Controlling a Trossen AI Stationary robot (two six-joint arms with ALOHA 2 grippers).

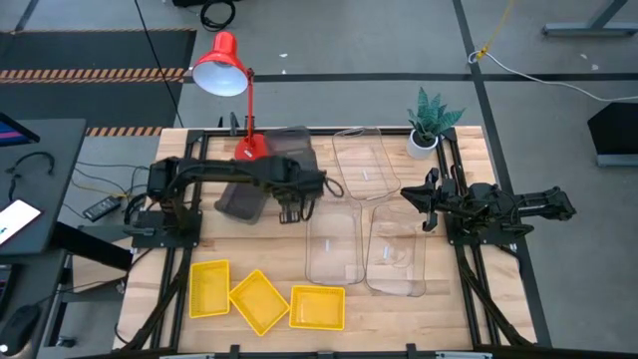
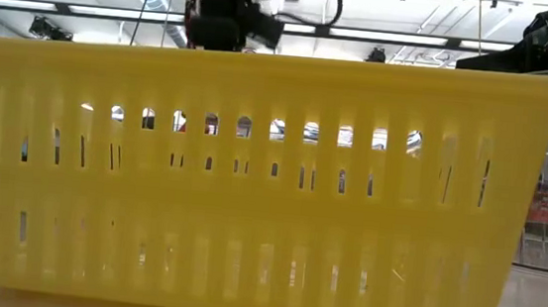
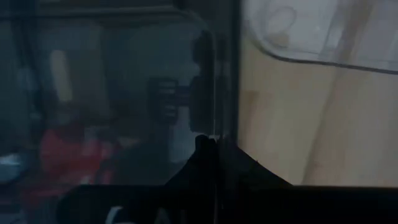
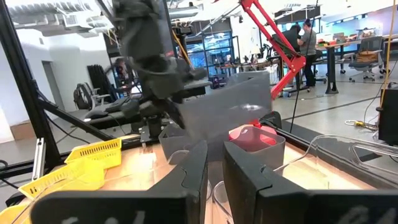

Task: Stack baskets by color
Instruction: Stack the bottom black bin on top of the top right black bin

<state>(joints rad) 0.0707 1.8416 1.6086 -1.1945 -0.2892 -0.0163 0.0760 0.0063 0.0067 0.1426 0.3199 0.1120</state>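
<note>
My left gripper (image 1: 294, 207) hangs over the table's middle, shut on a dark grey basket (image 4: 236, 102). From the gripper that basket (image 1: 291, 147) reaches toward the far edge. A second grey basket (image 1: 242, 201) lies on the table under the left arm. Three clear baskets (image 1: 364, 165) (image 1: 334, 244) (image 1: 399, 249) rest on their bottoms right of centre. Three yellow baskets (image 1: 209, 289) (image 1: 259, 299) (image 1: 319, 307) sit in a row by the near edge. My right gripper (image 4: 215, 171) waits at the right side, a narrow gap between its fingers and nothing in it. My left gripper pinches one side wall of the grey basket at its rim (image 3: 216, 127) between its two fingers (image 3: 199, 155). They come from above, slanting steeply down. The basket is lifted clear of the table and tilted, stretching from the fingers toward the far side.
A red desk lamp (image 1: 221, 65) stands with its base (image 1: 249, 150) at the far edge, close beside the held basket. A small potted plant (image 1: 431, 125) is at the far right corner. One yellow basket (image 2: 251, 191) fills the low view.
</note>
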